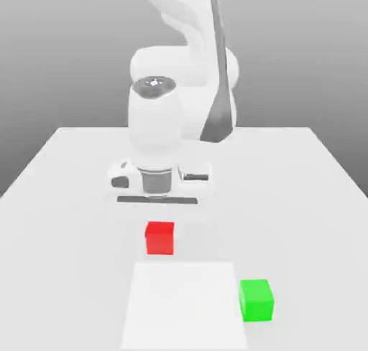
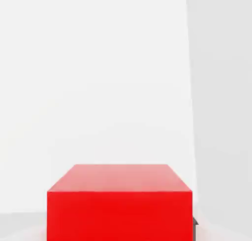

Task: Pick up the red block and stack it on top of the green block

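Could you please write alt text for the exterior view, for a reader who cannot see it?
A white robot arm reaches down over a red block on a pale table. Nearer the camera, a green block sits beside a flat white square panel, on the exterior view's right.

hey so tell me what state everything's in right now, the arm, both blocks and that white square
Arm: bent, its end effector pointing down at the red block
Red block: level, off the green block; gripped or not, I can't tell
Green block: on the table, nothing on top
White square: flat, bare
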You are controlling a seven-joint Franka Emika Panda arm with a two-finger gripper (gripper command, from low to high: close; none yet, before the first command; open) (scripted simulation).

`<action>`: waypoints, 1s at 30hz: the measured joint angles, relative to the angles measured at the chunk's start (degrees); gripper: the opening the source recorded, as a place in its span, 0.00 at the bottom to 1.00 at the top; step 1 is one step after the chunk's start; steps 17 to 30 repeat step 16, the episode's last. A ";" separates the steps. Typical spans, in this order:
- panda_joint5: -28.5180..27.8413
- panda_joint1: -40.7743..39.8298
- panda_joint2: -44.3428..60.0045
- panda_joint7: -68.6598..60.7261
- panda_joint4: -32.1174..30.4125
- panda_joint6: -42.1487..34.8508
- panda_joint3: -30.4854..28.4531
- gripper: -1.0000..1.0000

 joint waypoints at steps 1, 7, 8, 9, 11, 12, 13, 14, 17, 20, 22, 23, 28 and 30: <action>0.35 1.27 0.61 0.84 1.80 -1.20 1.21 0.00; -0.17 12.00 5.22 8.13 13.28 -8.04 7.17 0.00; -0.68 13.90 6.64 9.07 14.28 -7.61 7.42 0.00; -1.28 14.37 8.38 9.78 14.83 -6.43 6.96 0.00; -2.61 13.69 12.24 10.96 15.36 -3.11 5.95 0.00; -3.34 13.83 14.26 11.53 15.51 -1.27 5.57 0.00; -3.98 14.10 16.17 12.01 15.62 0.51 5.14 1.00; -3.98 14.10 16.17 12.01 15.62 0.51 5.14 1.00; -3.98 14.10 16.17 12.01 15.62 0.51 5.14 1.00; -3.98 14.10 16.17 12.01 15.62 0.51 5.14 1.00; -3.98 14.10 16.17 12.01 15.62 0.51 5.14 1.00; -3.98 14.10 16.17 12.01 15.62 0.51 5.14 1.00; -3.98 14.10 16.17 12.01 15.62 0.51 5.14 1.00; -3.98 14.10 16.17 12.01 15.62 0.51 5.14 1.00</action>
